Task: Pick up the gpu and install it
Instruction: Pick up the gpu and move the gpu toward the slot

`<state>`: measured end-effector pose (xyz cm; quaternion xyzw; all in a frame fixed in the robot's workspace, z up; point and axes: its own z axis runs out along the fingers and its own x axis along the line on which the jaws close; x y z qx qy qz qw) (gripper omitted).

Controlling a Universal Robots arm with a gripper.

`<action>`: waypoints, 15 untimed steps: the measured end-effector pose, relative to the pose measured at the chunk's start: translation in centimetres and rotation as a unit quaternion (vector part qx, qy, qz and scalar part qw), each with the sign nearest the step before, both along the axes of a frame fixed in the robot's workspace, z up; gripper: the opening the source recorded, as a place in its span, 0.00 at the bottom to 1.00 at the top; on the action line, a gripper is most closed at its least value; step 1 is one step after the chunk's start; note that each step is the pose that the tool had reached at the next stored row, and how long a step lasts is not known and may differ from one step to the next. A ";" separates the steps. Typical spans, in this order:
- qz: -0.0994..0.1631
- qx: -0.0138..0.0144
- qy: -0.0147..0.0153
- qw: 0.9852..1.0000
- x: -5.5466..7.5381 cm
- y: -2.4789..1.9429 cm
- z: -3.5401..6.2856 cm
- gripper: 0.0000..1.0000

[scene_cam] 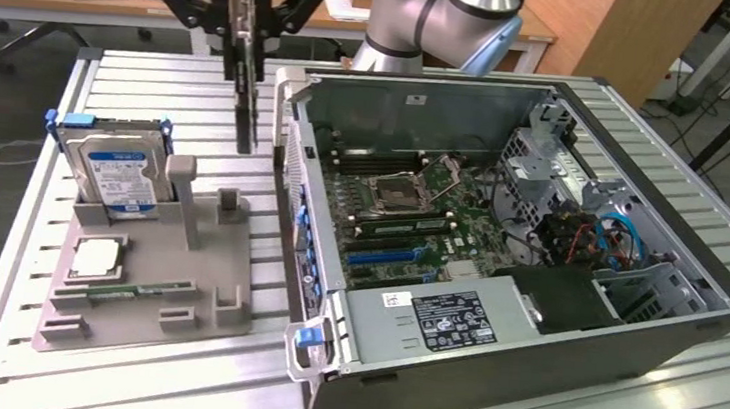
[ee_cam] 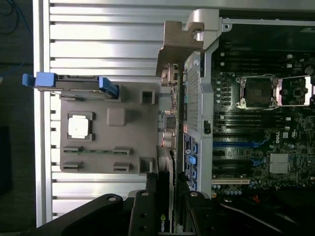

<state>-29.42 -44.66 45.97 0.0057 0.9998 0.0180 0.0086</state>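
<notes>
- One gripper (scene_cam: 249, 38) is clamping its fingers on the gpu (scene_cam: 248, 113) in the upper left of the exterior view, jaws pressing against both faces of the card.
- The gpu is hanging edge-on and upright above the slatted table (scene_cam: 163, 85), between the grey holder (scene_cam: 149, 284) and the open computer case (scene_cam: 518, 280).
- A hard drive (scene_cam: 112, 165) is standing upright in the holder, at the exterior view's left, well apart from the card.
</notes>
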 end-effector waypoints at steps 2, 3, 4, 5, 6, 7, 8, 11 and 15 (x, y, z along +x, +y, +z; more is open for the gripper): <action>0.000 0.000 0.000 1.000 0.8 0.00 -0.01 0.26; 0.000 0.000 0.000 1.000 1.2 0.00 0.00 0.26; 0.000 0.000 0.000 1.000 1.6 0.00 0.00 0.26; 0.000 0.000 0.000 1.000 2.0 0.00 0.00 0.26; 0.000 0.000 0.000 1.000 2.4 0.00 0.00 0.26; 0.000 0.000 0.000 1.000 2.8 0.00 -0.01 0.26; 0.000 0.000 0.000 1.000 3.3 0.00 0.00 0.26; 0.000 0.000 0.000 1.000 4.6 0.00 0.00 0.26; 0.000 0.000 0.000 1.000 6.4 0.00 0.00 0.26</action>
